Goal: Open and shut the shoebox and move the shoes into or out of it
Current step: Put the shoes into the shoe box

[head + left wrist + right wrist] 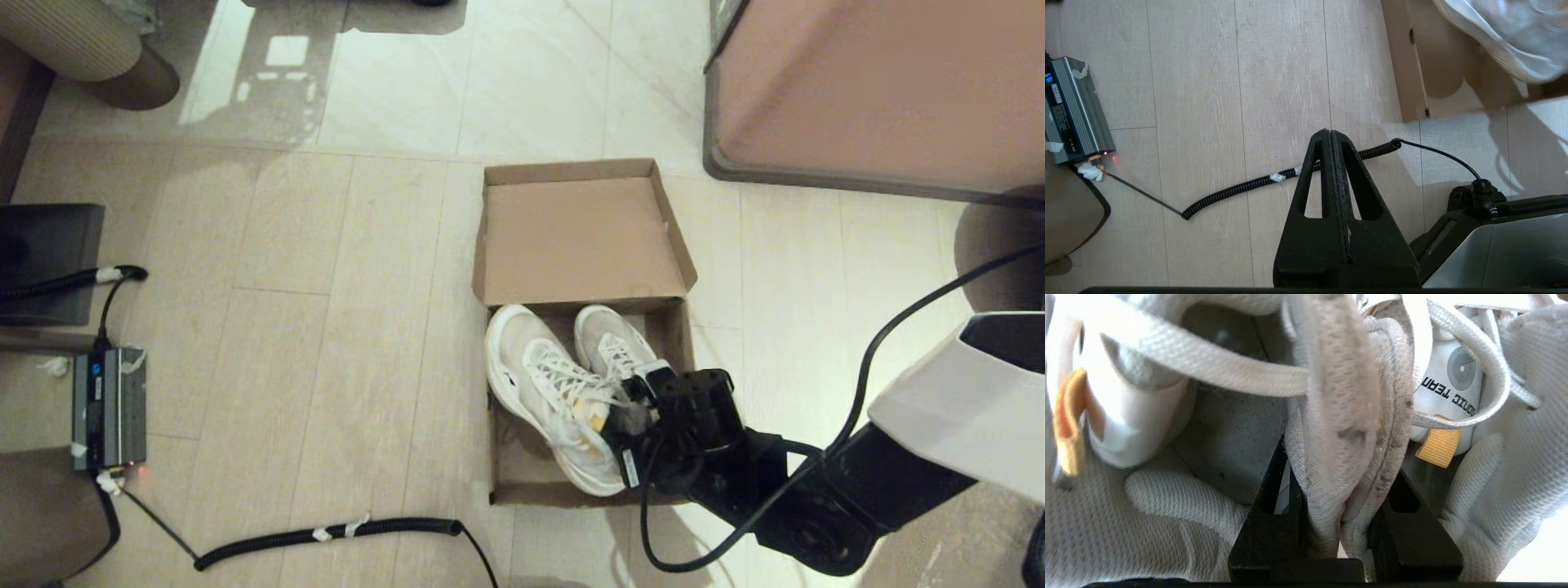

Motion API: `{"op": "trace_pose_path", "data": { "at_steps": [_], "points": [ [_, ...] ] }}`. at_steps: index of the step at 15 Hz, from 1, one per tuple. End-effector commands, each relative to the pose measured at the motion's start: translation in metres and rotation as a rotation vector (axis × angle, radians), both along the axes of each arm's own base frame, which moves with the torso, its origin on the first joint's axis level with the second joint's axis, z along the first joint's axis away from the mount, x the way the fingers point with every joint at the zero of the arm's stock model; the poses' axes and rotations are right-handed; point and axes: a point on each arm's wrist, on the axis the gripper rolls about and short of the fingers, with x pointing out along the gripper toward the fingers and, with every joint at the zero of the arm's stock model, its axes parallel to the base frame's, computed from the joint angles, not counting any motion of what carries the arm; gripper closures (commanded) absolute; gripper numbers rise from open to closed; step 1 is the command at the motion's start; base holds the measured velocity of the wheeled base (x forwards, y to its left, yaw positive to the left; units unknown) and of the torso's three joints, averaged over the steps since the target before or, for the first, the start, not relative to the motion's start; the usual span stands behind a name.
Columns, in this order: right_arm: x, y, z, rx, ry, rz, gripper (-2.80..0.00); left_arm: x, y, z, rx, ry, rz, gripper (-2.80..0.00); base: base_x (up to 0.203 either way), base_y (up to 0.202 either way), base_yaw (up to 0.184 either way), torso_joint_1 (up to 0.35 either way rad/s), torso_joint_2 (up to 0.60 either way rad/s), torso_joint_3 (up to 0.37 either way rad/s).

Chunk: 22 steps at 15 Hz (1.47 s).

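Now the right claw pinches both soft, light shoes by their inner collars, just above the shoebox.

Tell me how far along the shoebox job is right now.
Done: the shoebox has its lid flap folded back. In hand: the right gripper pinches the inner collars of both shoes together, one finger inside each, while the pair hangs over the box. Whether they are going in or coming out cannot be told. Left: finish that move and close the lid. The left gripper is shut above the floor, idle.
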Motion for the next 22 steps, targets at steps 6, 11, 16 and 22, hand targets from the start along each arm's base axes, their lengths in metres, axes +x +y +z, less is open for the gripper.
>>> {"op": "trace_pose_path", "data": {
  "at_steps": [6, 11, 16, 22],
  "points": [
    [0.015, 0.008, -0.022, -0.054, -0.003, -0.083, 0.00, 0.000, 0.000, 0.000, 0.008, -0.006, 0.000, 0.00, 0.000, 0.000, 0.000, 0.000, 0.00, 0.000],
    [0.015, 0.008, -0.023, -0.061, -0.004, -0.096, 0.00, 0.000, 0.000, 0.000, 0.005, -0.008, 0.001, 0.00, 0.000, 0.000, 0.000, 0.000, 0.00, 0.000],
    [0.016, 0.005, -0.029, -0.076, 0.004, -0.123, 0.00, 0.000, 0.000, 0.000, 0.002, -0.009, -0.004, 0.00, 0.000, 0.000, 0.000, 0.000, 0.00, 0.000],
    [0.014, 0.005, -0.028, -0.071, 0.003, -0.123, -2.80, 0.000, 0.000, 0.000, -0.002, -0.007, -0.001, 0.00, 0.000, 0.000, 0.000, 0.000, 0.00, 0.000]
  ]
}}
